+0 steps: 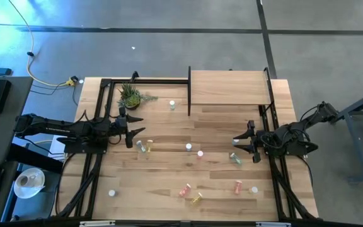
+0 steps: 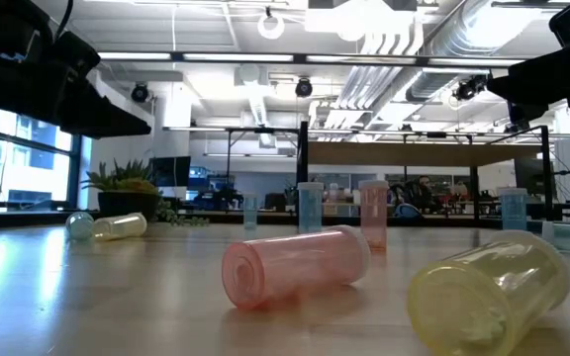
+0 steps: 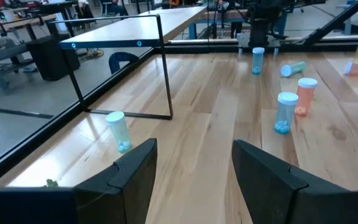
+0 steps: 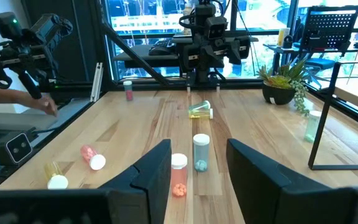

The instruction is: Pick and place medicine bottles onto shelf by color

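Left tool: jaws apart, nothing between them, held above the bench at its left side. A yellow bottle lies just ahead of it and slightly toward the near edge; a potted plant sits beside it toward the far edge.

Right tool: jaws apart, empty, held above the bench at its right side. A teal bottle lies just beside its fingertips.

Between the two tools stand an upright teal bottle and an upright orange-red bottle.

Shelf: beyond the right tool at the bench's far edge, no bottles on it.
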`<state>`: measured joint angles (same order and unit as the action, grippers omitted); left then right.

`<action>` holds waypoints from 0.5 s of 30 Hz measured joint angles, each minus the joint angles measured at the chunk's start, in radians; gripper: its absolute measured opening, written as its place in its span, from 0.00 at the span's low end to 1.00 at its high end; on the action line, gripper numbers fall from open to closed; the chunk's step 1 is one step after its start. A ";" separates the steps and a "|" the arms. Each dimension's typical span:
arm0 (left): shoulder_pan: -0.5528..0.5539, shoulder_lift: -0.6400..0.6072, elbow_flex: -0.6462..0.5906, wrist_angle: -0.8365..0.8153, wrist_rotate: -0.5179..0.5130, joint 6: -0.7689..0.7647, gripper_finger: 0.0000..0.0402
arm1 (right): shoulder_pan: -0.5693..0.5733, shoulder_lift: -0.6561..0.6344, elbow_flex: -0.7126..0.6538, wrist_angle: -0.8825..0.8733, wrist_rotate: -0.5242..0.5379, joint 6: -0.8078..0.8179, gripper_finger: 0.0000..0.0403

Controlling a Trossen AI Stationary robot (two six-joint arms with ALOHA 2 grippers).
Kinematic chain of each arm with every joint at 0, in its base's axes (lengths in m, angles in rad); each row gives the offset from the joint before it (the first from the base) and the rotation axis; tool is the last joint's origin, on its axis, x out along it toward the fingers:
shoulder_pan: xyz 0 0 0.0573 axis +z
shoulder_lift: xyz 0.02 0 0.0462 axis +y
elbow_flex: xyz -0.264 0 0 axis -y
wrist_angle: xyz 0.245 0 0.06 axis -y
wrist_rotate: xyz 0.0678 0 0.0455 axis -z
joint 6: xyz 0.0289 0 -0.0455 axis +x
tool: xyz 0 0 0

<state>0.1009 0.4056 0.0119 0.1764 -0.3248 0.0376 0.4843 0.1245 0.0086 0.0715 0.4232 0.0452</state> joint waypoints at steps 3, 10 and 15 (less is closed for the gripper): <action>0.000 0.000 0.000 0.001 0.000 0.000 0.50 | 0.000 0.000 0.000 0.000 0.000 0.000 0.36; 0.000 -0.001 0.000 0.033 0.000 -0.031 0.50 | 0.000 0.000 0.000 0.000 0.000 0.000 0.36; 0.000 0.000 0.000 0.031 0.000 -0.019 0.50 | 0.000 0.000 0.000 0.000 0.000 0.000 0.36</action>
<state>0.1010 0.4053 0.0117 0.2079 -0.3248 0.0187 0.4844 0.1242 0.0086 0.0715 0.4236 0.0452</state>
